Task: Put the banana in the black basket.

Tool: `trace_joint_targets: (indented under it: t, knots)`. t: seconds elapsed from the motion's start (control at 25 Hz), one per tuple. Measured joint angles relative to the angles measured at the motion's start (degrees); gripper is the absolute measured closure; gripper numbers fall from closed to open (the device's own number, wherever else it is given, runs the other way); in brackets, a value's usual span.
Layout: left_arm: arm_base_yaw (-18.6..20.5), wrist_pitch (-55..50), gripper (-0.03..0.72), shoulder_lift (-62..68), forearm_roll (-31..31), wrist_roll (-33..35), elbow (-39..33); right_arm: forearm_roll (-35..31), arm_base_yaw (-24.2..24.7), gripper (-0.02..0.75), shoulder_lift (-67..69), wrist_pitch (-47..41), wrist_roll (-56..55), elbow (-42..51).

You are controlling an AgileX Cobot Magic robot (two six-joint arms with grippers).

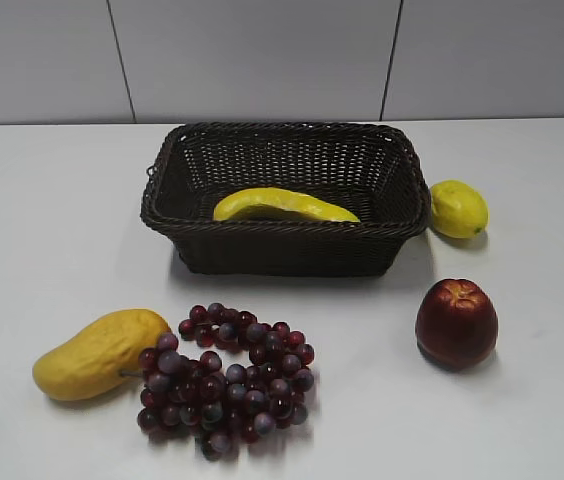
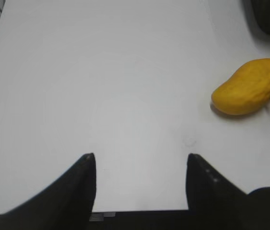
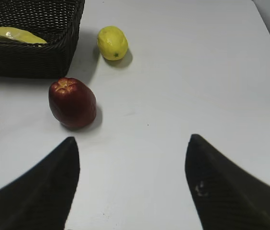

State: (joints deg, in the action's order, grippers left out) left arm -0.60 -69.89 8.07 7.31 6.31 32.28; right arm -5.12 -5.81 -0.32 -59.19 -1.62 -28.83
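Observation:
The yellow banana [image 1: 282, 206] lies inside the black basket [image 1: 402, 190] at the back middle of the table, along its front wall. In the right wrist view the banana [image 3: 11, 34] shows at the top left inside the basket [image 3: 39, 57]. My left gripper [image 2: 140, 157] is open and empty above bare table, left of the mango. My right gripper [image 3: 131, 140] is open and empty above bare table, right of the apple. Neither gripper shows in the exterior view.
A yellow-orange mango [image 1: 97, 352] [image 2: 250, 86] and a bunch of dark red grapes [image 1: 227, 375] lie at the front left. A red apple [image 1: 456, 322] [image 3: 73, 103] stands at the front right. A lemon [image 1: 458, 208] [image 3: 112, 42] lies right of the basket.

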Motion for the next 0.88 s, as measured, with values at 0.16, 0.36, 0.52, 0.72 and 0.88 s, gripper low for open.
trace_joint_targets:
  t: [0.16,0.36,0.52,0.72,0.88]
  knots:
    - [0.0,-0.1,0.132,-3.0,0.0,0.0,-0.1,0.0,0.0,0.218,0.0,0.0,0.0,0.0]
    - [0.0,-0.1,0.142,-6.1,0.0,0.0,-0.2,0.0,0.0,0.218,0.0,0.0,0.0,0.0]
    - [0.0,0.4,0.143,-8.2,-0.5,0.0,-0.6,0.0,0.0,0.218,0.0,0.0,0.0,0.0]
    - [0.0,2.4,0.145,-8.2,-1.3,0.0,-0.8,0.0,0.0,0.218,0.0,0.0,0.0,0.0]
    - [0.0,5.9,0.145,-8.2,-1.6,0.0,-1.8,0.0,0.0,0.218,0.0,0.0,0.0,0.0]
